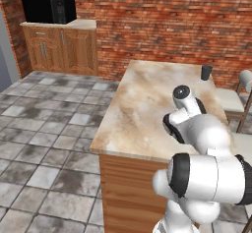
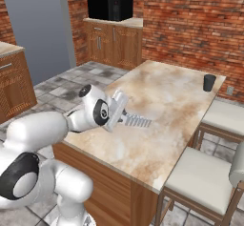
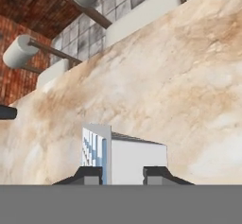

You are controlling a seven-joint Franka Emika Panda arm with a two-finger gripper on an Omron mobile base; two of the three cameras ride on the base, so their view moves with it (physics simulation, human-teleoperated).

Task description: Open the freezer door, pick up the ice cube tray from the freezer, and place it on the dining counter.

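Now, left to right: white arm, its gripper (image 2: pixel 125 118) clamped on the ice cube tray (image 2: pixel 137 121), held over the dining counter (image 2: pixel 171 101); dark cup (image 2: pixel 209 83) at two o'clock. Placing step; next likely lowering, then releasing.

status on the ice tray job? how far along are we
Done: the small white ice cube tray with pale-blue compartments is out of the freezer and over the beige marbled dining counter.
In hand: the gripper is shut on the tray, holding it roughly level; whether it touches the stone is unclear.
Left: set it down, open the fingers, back off.
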